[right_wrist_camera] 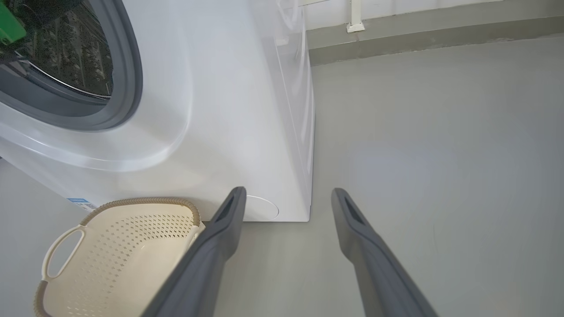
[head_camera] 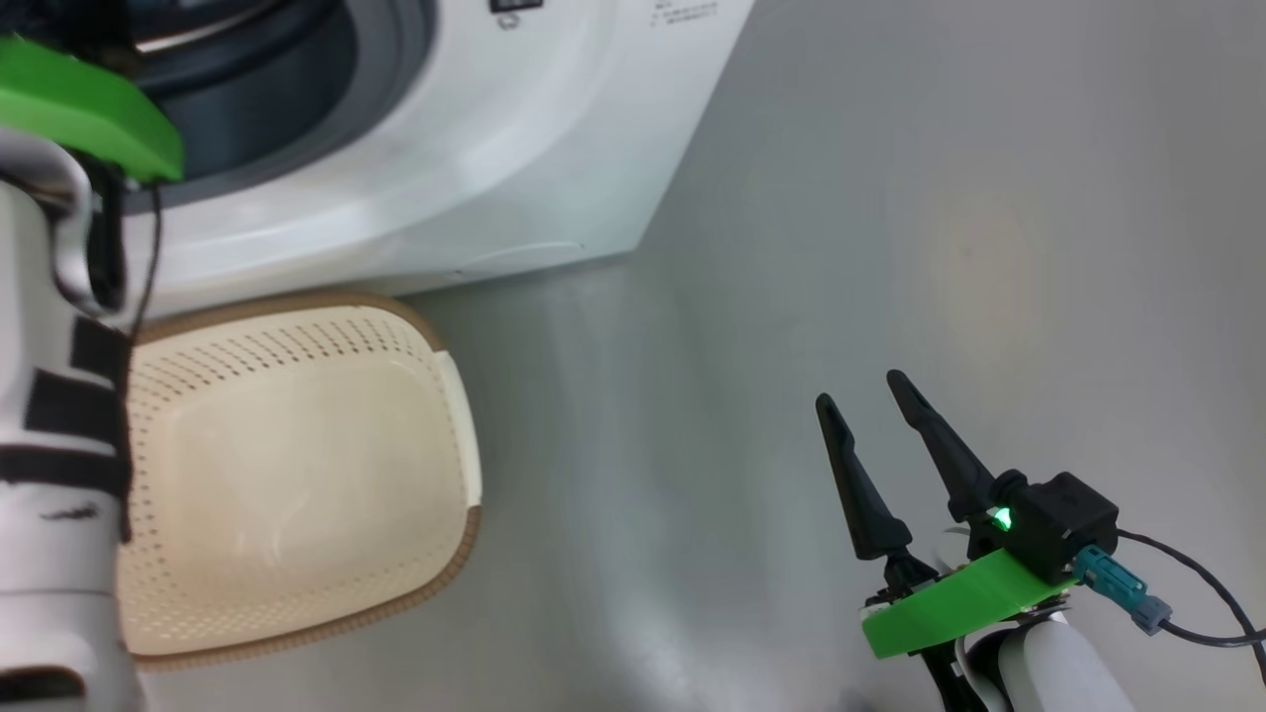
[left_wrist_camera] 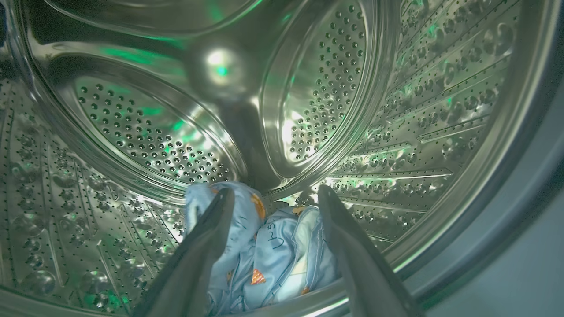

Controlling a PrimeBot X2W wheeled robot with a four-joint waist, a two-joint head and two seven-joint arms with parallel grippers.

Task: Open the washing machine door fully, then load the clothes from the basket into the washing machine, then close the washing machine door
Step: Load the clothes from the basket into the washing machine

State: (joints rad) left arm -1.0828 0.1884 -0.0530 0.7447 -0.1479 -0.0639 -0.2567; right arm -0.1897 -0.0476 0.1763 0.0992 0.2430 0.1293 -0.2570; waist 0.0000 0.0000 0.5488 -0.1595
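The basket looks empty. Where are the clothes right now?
In the left wrist view, the clothes lie low in the steel drum, near its front lip, showing between the open left gripper's fingers.

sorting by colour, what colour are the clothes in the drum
Light blue clothes with orange prints; best in left wrist view.

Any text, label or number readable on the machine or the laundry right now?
Nothing reads clearly.
Small grey print on the big white washing machine: blurred.
Small blue label low on its front: too small.
Dark scribbled lettering on the light blue clothes in the steel drum: illegible.
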